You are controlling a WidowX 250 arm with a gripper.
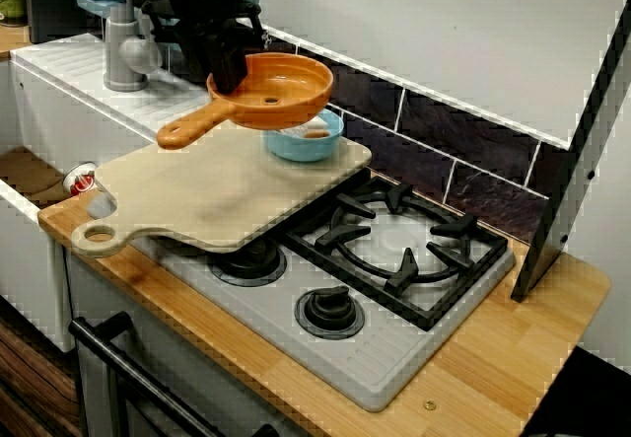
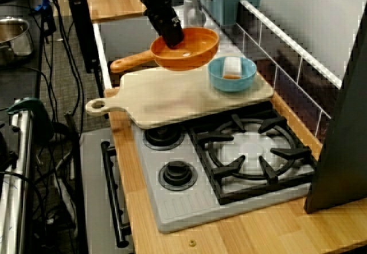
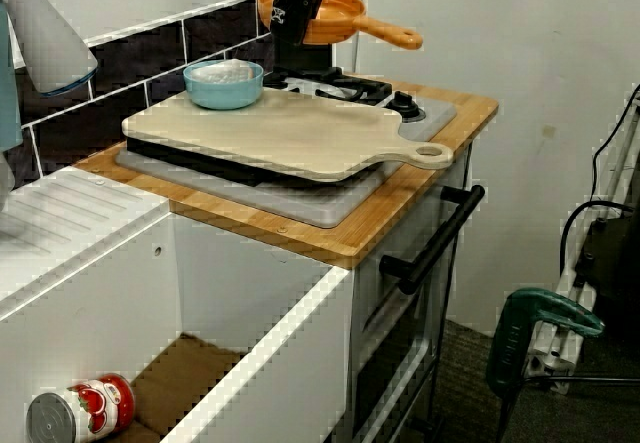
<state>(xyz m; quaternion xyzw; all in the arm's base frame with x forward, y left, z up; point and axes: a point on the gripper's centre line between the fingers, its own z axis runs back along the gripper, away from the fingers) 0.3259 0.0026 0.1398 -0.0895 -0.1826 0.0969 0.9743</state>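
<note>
My black gripper (image 1: pixel 229 67) is shut on the far left rim of an orange pan (image 1: pixel 276 90) and holds it in the air. The pan's handle (image 1: pixel 192 126) points out toward the oven handle side. In the high side view the gripper (image 2: pixel 172 36) clamps the pan (image 2: pixel 186 49) just left of a blue bowl (image 2: pixel 232 73). The bowl holds something white and a brownish bit. It rests on a pale wooden cutting board (image 1: pixel 217 190). From the sink side, the pan (image 3: pixel 335 15) hangs well above the board (image 3: pixel 290 133) and behind the bowl (image 3: pixel 224 83).
The board covers the stove's left burners (image 1: pixel 246 259); a black grate (image 1: pixel 394 245) lies to its right. A tomato can (image 3: pixel 80 410) lies in the sink basin. A faucet (image 1: pixel 123 52) stands behind, a dark slanted panel (image 1: pixel 582 151) at right, and an oven handle (image 3: pixel 430 248) is in front.
</note>
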